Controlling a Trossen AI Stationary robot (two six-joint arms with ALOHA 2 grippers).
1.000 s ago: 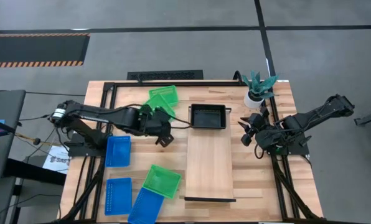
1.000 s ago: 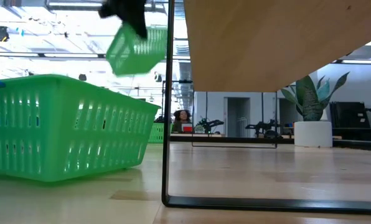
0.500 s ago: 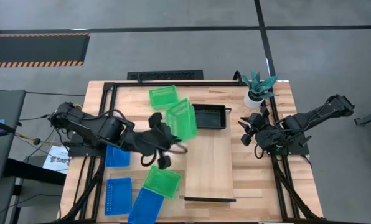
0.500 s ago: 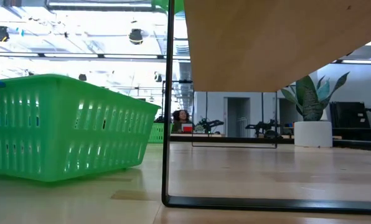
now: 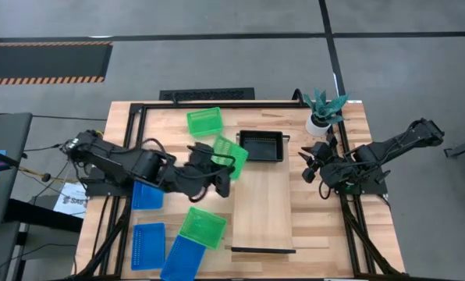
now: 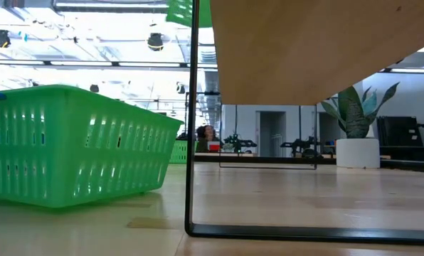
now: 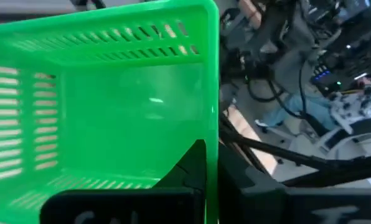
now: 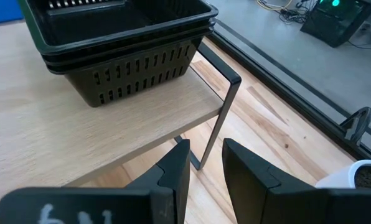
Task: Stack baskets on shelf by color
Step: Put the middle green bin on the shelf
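My left gripper [image 5: 217,176] is shut on a bright green basket [image 5: 229,154], held tilted in the air over the shelf's left edge, beside the black stack [image 5: 261,146]. That stack rests by its base on the far end of the pale shelf [image 5: 262,211]. The low view shows only the held basket's lower part [image 6: 188,10]. A second green basket [image 5: 204,121] sits on the far tabletop, and a third [image 5: 202,227] lies near the front. Three blue baskets [image 5: 147,190] lie at the left. My right gripper [image 5: 306,167] waits at the right, open by a narrow gap. My left gripper grips the green basket by one side wall [image 7: 211,124], near a corner. One finger [image 7: 188,169] is inside the basket and the other [image 7: 241,186] outside. The basket is lifted clear and tilted, its open side turned partly toward the gripper.
A potted plant [image 5: 321,111] stands at the far right corner. The shelf's black rail [image 6: 192,142] and underside [image 6: 304,50] fill the low view, with a green basket [image 6: 77,142] beside it. Bare board lies on the shelf's middle and near part.
My left gripper has carried the green basket up and toward the table's right, from beside the far green basket to the shelf's left edge. Half a second ago the basket stood steeply tipped; now it lies flatter. The right arm has kept still.
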